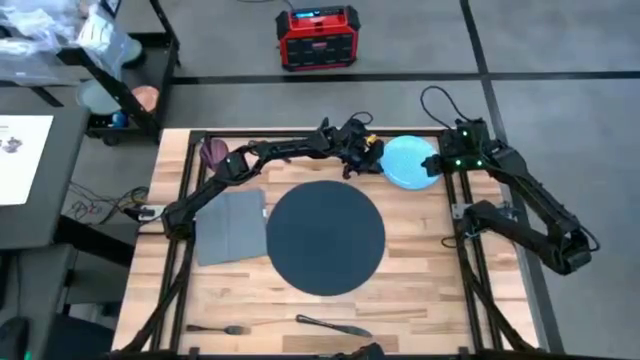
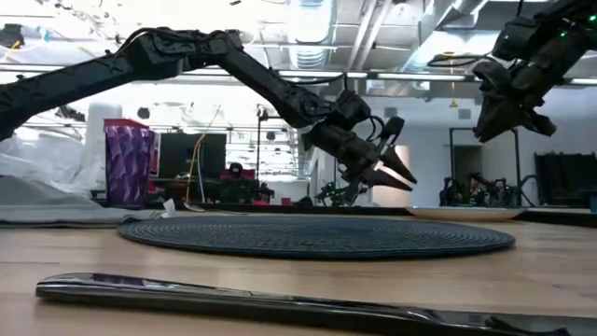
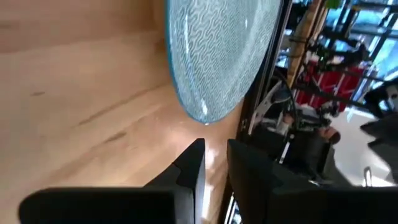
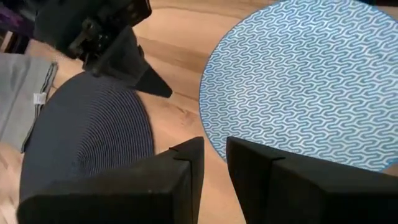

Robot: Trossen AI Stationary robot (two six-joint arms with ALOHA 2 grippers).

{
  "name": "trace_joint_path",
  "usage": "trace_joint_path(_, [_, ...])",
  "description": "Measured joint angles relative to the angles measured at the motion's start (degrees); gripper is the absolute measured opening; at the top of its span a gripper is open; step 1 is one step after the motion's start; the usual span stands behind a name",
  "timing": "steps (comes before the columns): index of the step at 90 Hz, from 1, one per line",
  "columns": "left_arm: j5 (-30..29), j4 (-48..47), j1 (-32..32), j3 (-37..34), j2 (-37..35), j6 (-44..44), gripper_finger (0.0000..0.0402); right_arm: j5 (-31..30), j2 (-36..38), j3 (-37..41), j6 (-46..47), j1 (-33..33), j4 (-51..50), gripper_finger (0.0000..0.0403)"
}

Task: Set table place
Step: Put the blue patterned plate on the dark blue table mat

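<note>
1. Wood-plank table (image 1: pixel 420 270) with its black rail frame fills the high view, and right at the near edge lie a fork (image 1: pixel 218 328) to the left and a knife (image 1: pixel 333 326) just right of it, both flat on the planks.
2. Mid-table now: the place (image 1: pixel 325 237), a big dark round mat, lies flat and bare in the centre, with a grey napkin (image 1: pixel 230 225) touching its left edge.
3. Further back, the left gripper (image 1: pixel 366 155) hangs in the air above the boards between the mat's far rim and the light blue plate (image 1: pixel 408 161), fingers drawn nearly together with only a narrow slit between them, gripping nothing.
4. That plate lies flat by the far right rail, apart from the mat.
5. Over the plate's right side hovers the right gripper (image 1: pixel 447 163), well clear in the low view, its fingers likewise almost together and carrying nothing.
6. Far left corner: a purple cup (image 1: pixel 214 152) stands upright.
</note>
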State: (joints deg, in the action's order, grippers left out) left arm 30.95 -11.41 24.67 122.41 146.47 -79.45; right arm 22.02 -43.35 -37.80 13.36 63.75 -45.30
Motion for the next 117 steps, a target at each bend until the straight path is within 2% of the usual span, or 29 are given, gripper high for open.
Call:
trace_joint_path(13, [1.31, 3.37, -0.02, -0.02, 0.0, 3.89, 0.005, 0.04, 0.0, 0.02, -0.41, 0.0, -0.11, 0.0058])
trace_joint_path(26, [7.83, 21.13, -0.1, -0.02, -0.15, 10.05, 0.005, 0.17, -0.02, 0.02, -0.54, -0.15, -0.11, 0.0058])
trace_joint_path(32, [7.97, 26.33, -0.17, 0.3, -0.39, 13.1, 0.005, 0.19, -0.02, 0.02, -0.5, -0.7, -0.13, 0.0058])
trace_joint_path(46, [4.43, 23.3, 0.14, 0.83, -0.3, 29.95, 0.005, 0.29, -0.7, 1.21, 0.36, -3.98, -0.28, 0.0058])
trace_joint_path(51, [4.21, 22.99, 0.09, 0.81, -0.26, 35.57, 0.005, -1.51, -1.59, 2.94, 1.17, -5.63, -0.31, 0.0058])
trace_joint_path(59, [6.64, 23.8, -1.01, 0.83, -0.28, 44.63, 0.005, -6.72, -3.54, 6.14, 1.68, -7.8, 1.78, 0.0058])
trace_joint_path(67, [9.61, 25.28, -2.46, 0.83, -0.28, 51.33, 0.005, -7.25, -5.4, 7.16, 3.14, -9.04, 6.33, 0.0058])
trace_joint_path(77, [10.27, 30.37, -3.4, 0.83, -0.28, 53.68, 0.005, -8.34, -6.66, 7.13, 7.4, -11.41, 12.13, 0.0058])
trace_joint_path(85, [14.19, 37.2, -3.45, 0.83, -0.45, 51.75, 0.005, -10.04, -7.2, 7.15, 8.26, -12.77, 14.99, 0.0058])
trace_joint_path(98, [18.04, 42.69, -2.76, 0.72, -1.03, 50.39, 0.005, -11.68, -7.77, 6.96, 8.18, -13.98, 16.94, 0.0058])
trace_joint_path(109, [18.27, 38.92, -2.65, 0.72, -5.74, 54.71, 0.0047, -12.26, -7.8, 7.17, 8.19, -13.9, 18.09, 0.0058])
trace_joint_path(117, [13.89, 26.69, -1.65, 1.0, -12.83, 62.77, 0.0037, -12.28, -7.99, 7.08, 7.79, -13.84, 18.07, 0.0058])
